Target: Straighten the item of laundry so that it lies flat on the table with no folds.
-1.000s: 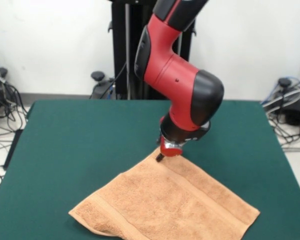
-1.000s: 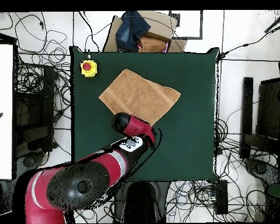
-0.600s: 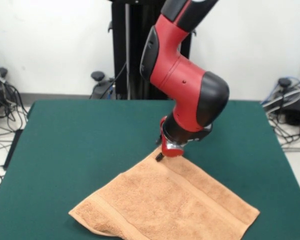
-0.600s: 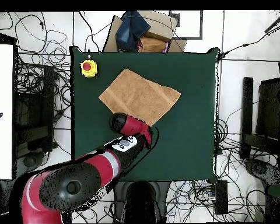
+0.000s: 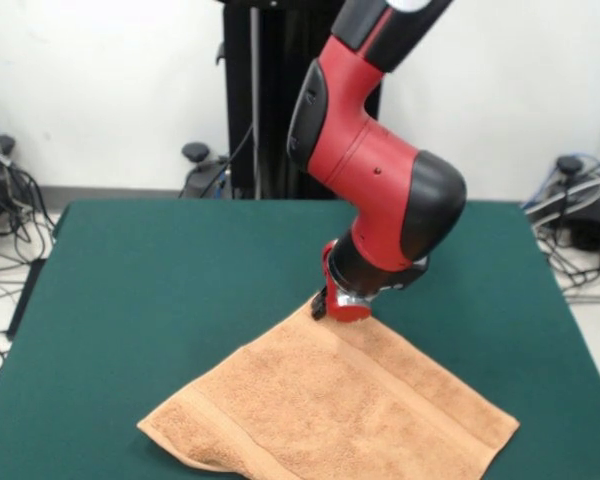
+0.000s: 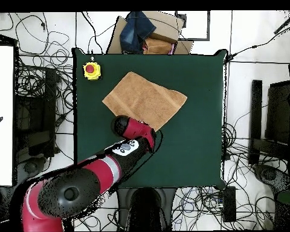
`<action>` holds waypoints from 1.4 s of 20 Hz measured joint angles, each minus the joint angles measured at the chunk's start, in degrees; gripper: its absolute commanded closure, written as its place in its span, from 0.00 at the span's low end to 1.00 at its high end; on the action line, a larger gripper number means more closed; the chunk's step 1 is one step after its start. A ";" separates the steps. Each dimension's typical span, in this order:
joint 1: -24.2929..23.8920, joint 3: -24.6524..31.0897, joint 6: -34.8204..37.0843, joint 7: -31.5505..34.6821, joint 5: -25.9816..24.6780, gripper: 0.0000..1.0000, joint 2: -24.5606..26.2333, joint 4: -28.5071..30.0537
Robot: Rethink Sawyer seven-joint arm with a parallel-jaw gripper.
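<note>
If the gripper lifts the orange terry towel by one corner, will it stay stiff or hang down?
The peach-orange terry-cloth towel would probably hang limp: it lies soft and flat on the dark green felt table. It looks thin, so likely light. Its looped pile likely grips the felt, so pushing may bunch it.

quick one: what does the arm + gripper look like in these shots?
Red arm of rounded shells with glossy black joint caps, black at the upper link. In the overhead view a white panel sits on the forearm. The gripper is small, with a red body and dark tips. No loose cables visible on it.
</note>
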 measured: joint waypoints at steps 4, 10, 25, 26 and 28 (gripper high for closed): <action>0.22 -0.17 0.00 0.00 0.42 1.00 0.15 0.01; 0.22 -0.17 0.00 0.00 0.51 1.00 0.08 0.06; -2.12 3.36 -1.41 0.00 0.66 1.00 -9.15 11.06; -2.38 3.44 -1.63 0.00 0.65 1.00 -9.41 11.49; -2.88 3.50 -2.20 0.00 0.66 1.00 -9.89 12.32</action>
